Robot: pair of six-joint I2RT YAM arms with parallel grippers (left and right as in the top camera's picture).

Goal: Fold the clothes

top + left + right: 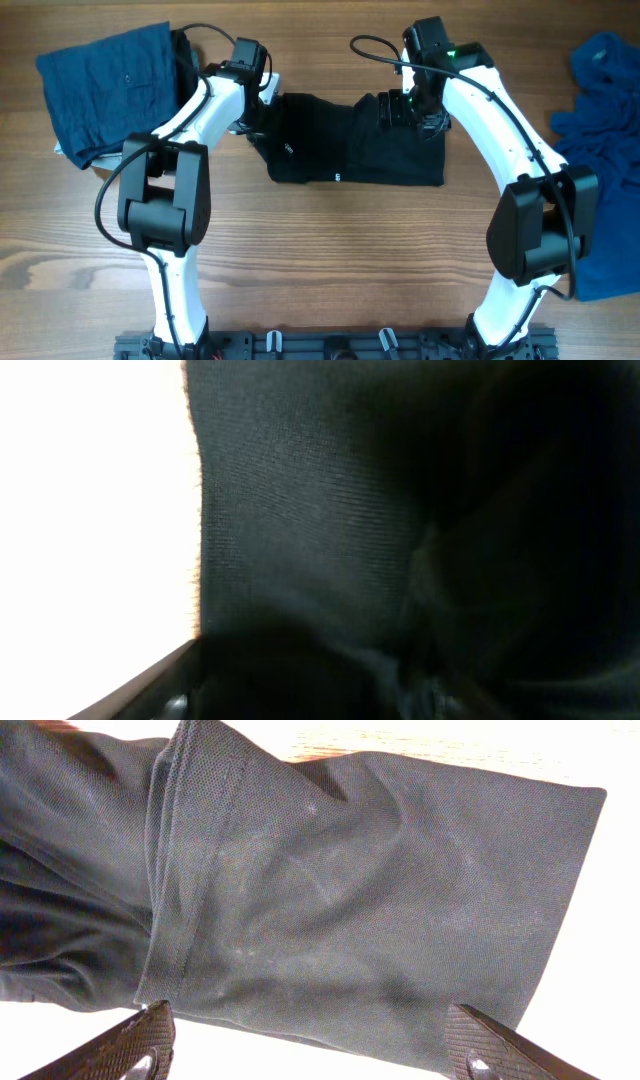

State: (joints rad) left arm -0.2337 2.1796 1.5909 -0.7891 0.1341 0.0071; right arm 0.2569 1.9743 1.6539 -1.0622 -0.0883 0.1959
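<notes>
Nearest the arm bases the worktop (340, 250) lies bare. Beyond it, mid-worktop, the black polo shirt (350, 150) lies partly folded into a wide band. The left fingers (252, 105) sit at the shirt's far left corner; their camera shows little but black cloth, so I cannot tell whether they grip it. The right fingers (408, 108) stand over the shirt's far right part, spread wide with nothing between them, the sleeve (380, 890) just ahead.

The likely trouble is a pinch that takes too many layers, or none, so a pull would drag the folded part askew.

Left of the shirt is a folded blue garment (110, 85), well right a crumpled blue heap (600, 150); neither blocks the fold.
</notes>
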